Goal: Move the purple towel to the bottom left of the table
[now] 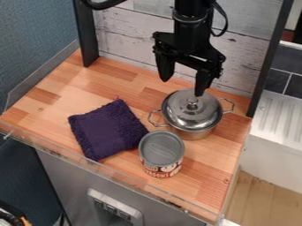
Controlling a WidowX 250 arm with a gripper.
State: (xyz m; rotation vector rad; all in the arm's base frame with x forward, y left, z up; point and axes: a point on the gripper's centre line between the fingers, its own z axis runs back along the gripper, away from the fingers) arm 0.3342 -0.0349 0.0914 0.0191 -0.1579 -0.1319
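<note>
The gripper (184, 86) hangs open from the top of the camera view, its two fingers pointing down with nothing between them. Its right finger is above the lid of the metal pot, and its left finger is over the wood behind the pot. The purple towel (107, 129) lies folded on the wooden table (44, 98), left of centre and close to the front edge, below and to the left of the gripper and apart from it.
A lidded silver pot (191, 112) stands right of the towel. A can (161, 153) stands in front of the pot, against or very close to the towel's right corner. A clear low rim (126, 177) runs along the front edge. Black posts flank the whitewashed back wall.
</note>
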